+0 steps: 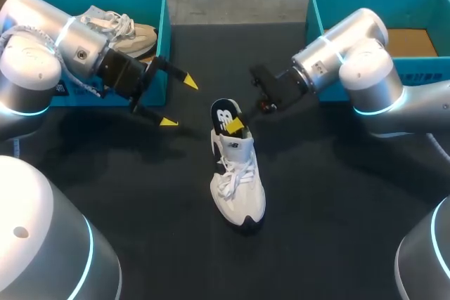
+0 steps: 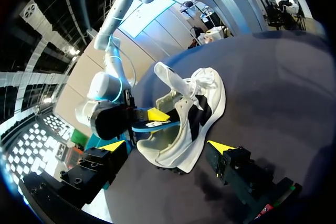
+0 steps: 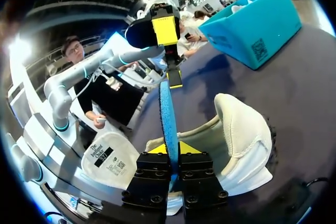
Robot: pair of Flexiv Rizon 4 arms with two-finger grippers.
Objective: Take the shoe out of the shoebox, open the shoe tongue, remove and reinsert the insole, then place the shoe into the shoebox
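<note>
A white shoe (image 1: 238, 180) with a dark sole lies mid-table, toe toward me and laces loose. Its insole (image 1: 223, 114), black on top and blue underneath, stands up out of the heel opening. My right gripper (image 1: 235, 126) is shut on that insole. In the right wrist view the blue insole (image 3: 168, 119) runs edge-on from my right gripper (image 3: 170, 149), with the shoe (image 3: 239, 135) beside it. My left gripper (image 1: 179, 102) hangs open and empty to the left of the shoe. In the left wrist view the shoe (image 2: 194, 119) lies just ahead of my left gripper (image 2: 167, 146).
A teal shoebox (image 1: 165, 12) at the back left holds a second, pale shoe (image 1: 123, 29). Another teal shoebox (image 1: 316, 5) stands at the back right, partly behind my right arm. Bare black table lies in front of the shoe.
</note>
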